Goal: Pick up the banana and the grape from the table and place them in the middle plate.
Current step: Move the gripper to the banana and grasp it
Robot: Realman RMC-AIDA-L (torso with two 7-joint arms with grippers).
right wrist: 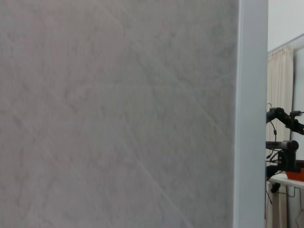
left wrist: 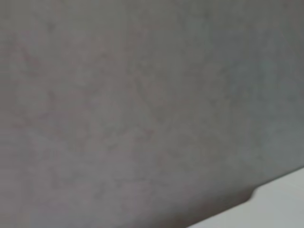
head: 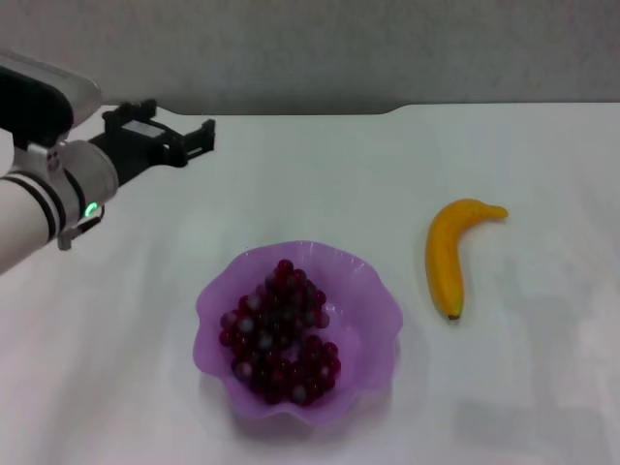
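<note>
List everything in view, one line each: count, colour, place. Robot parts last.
grape: one bunch, dark red-purple, inside the middle plate.
middle plate: one, translucent purple, near centre of the table.
banana: one, yellow-orange, on the table to the plate's right, apart from it.
table: one, white.
wall: grey, behind the table.
left pincer: one, black, raised over the table's far left, holding nothing.
right pincer: not in view.

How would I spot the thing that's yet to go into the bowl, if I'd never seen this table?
Start at the purple wavy-edged bowl near the front of the white table; it holds a bunch of dark red grapes. Look to the robot's right of it, apart from the rim: the banana lies there alone. It is the only yellow, curved thing, with a dark tip.
</note>
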